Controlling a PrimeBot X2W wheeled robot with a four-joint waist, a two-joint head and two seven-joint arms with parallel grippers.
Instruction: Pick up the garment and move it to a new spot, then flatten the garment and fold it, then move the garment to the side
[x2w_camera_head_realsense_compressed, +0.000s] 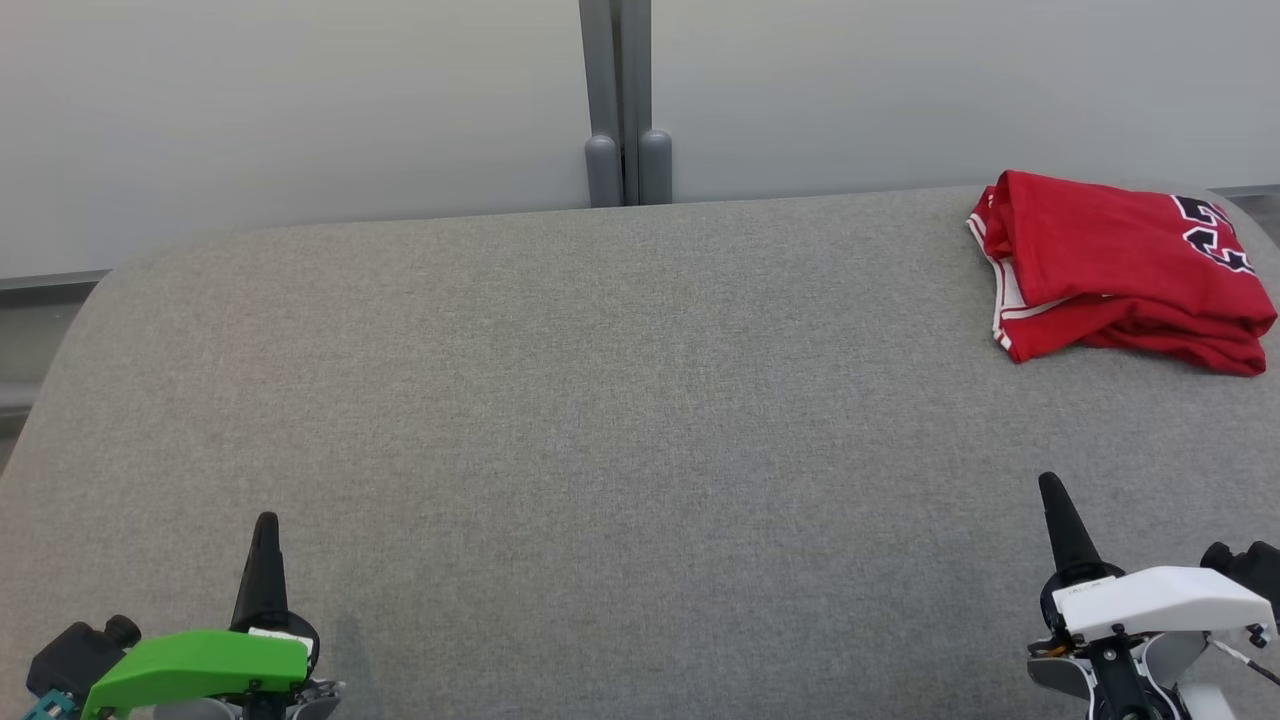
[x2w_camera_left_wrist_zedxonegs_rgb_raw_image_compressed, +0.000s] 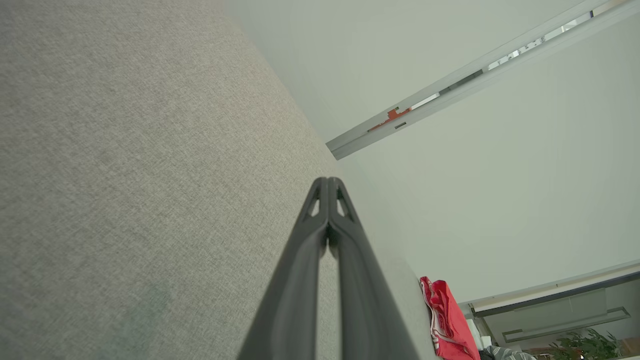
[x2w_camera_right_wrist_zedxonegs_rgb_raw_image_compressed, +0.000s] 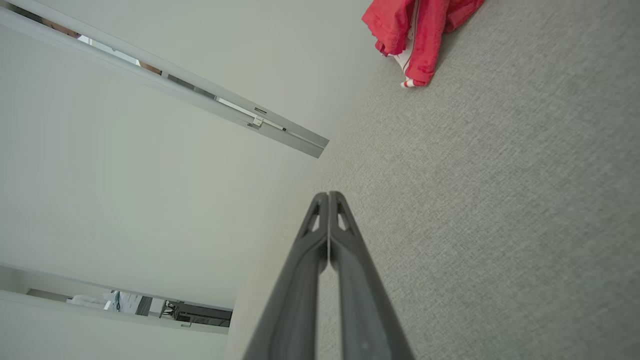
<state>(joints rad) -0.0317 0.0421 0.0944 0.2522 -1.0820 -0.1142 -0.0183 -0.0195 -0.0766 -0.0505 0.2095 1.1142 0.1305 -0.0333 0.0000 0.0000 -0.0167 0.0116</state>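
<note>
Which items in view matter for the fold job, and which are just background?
Job: red jersey, bunched at far right; left hand and right hand, both shut, empty; grey fabric table.
Lying about: grey posts behind it; potted plant.

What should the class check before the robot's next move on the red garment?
1. Garment on table, far right: ok.
2. Garment folded: ok, loosely.
3. Garment wholly on table: cannot tell, it reaches the head view's edge.
4. Both jaws apart from garment: ok.
5. Jaws open for a grasp: not ok, both shut.
</note>
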